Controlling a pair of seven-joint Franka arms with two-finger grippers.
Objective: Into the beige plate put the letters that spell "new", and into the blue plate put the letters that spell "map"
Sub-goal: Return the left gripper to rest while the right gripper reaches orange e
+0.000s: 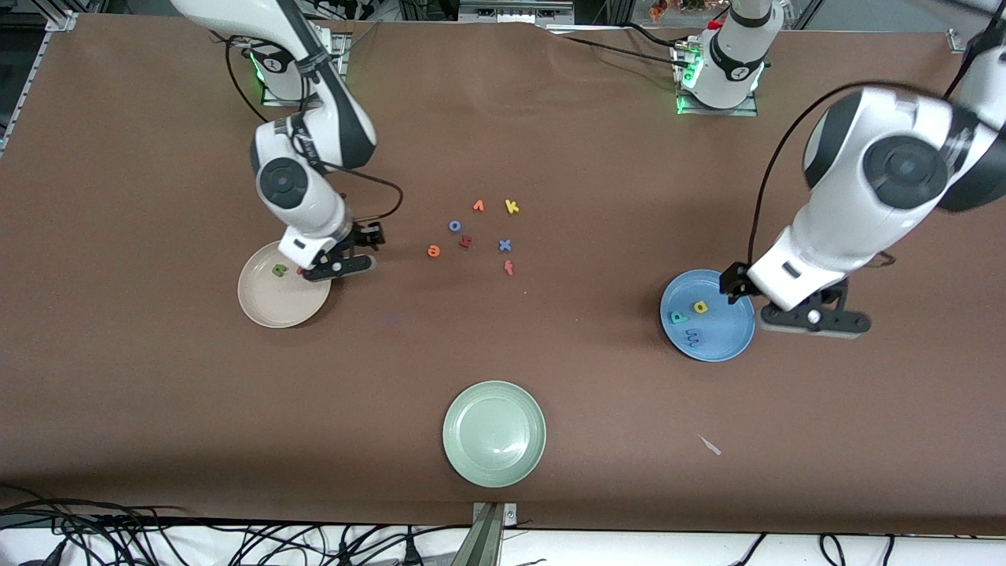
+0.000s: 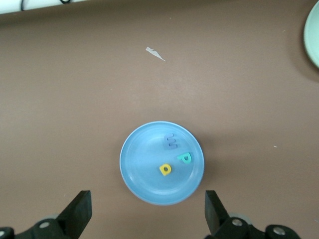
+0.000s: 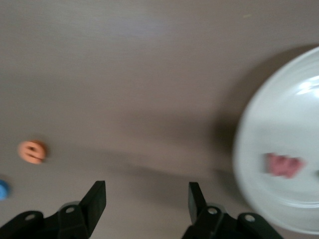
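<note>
- The letters that spell "map" lie in the blue plate (image 1: 707, 316) in the front view: yellow a (image 1: 699, 307) at about 12 o'clock of the trio, teal p (image 1: 678, 317) at 9 o'clock, blue m (image 1: 695, 338) at 6 o'clock. That word looks finished.
- Front view, "new": the green n (image 1: 279, 270) sits in the beige plate (image 1: 284, 285), with a red scrap, probably the w, half hidden under the right pincer (image 1: 339, 264). The orange e (image 1: 434, 251) is on the bare counter (image 1: 157, 393) in the loose cluster with the blue o (image 1: 454, 226), yellow k (image 1: 512, 207), blue x (image 1: 504, 245) and red f (image 1: 509, 268). The pale green plate (image 1: 494, 433) is empty.
- Front view, arms: the right pincer hangs over the beige plate's rim at about 2 o'clock; the left pincer (image 1: 813, 318) is over the blue plate's edge at 3 o'clock.
- Left wrist view: the left pincer (image 2: 147, 211) stands wide with nothing between its fingers, above the blue plate (image 2: 139, 174) and its three letters; this arm is drawing away from the plate.
- Right wrist view: the right pincer (image 3: 147, 204) is apart and empty; the red w (image 3: 284, 165) rests in the beige plate (image 3: 259, 129), and the orange e (image 3: 32, 151) lies out on the counter.
- Step in hand, as a judgement: the w has been dropped off and only the e remains. The next move calls for carrying the right pincer to the cluster, settling over the e without taking the o just beside it, and pinching a very small, thin piece.
</note>
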